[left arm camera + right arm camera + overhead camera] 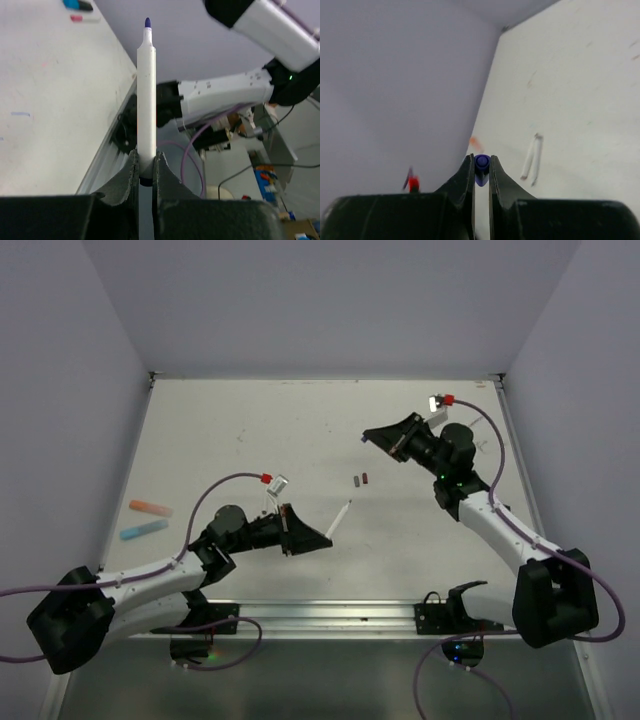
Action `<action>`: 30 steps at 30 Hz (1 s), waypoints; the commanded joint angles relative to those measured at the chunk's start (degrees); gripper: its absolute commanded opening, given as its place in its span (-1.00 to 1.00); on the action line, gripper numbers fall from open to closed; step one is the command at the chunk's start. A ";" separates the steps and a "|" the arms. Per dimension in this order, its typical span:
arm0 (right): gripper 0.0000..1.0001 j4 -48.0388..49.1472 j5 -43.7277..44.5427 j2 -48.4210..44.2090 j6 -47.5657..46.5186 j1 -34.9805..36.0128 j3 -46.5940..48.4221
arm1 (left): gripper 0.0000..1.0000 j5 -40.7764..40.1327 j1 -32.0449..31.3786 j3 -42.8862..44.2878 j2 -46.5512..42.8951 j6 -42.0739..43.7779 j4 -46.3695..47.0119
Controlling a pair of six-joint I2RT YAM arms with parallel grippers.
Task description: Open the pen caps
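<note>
Cap: purple cap pinched end-on in the closed jaws of the right gripper, held aloft at far right.
Barrel: white pen barrel clamped at its tail by the left gripper, bare purple tip aimed far-right.
Gap: cap and tip well apart, roughly in line.
Loose caps: between the arms, near-left of the right jaws.
Markers: near left, closer to the left arm, seemingly capped.
</note>
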 commanded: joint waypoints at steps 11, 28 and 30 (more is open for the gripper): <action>-1.00 -22.33 15.17 3.24 -15.31 -2.31 11.02 | -1.00 -11.60 -0.12 5.47 -6.64 13.70 -30.26; -1.00 -39.08 11.48 7.63 -29.38 -2.31 10.94 | -1.00 -61.55 1.73 13.92 -5.76 11.27 -64.23; -1.00 -38.12 11.30 8.25 -29.73 -2.31 9.80 | -1.00 -63.22 1.99 12.69 -6.38 11.09 -63.88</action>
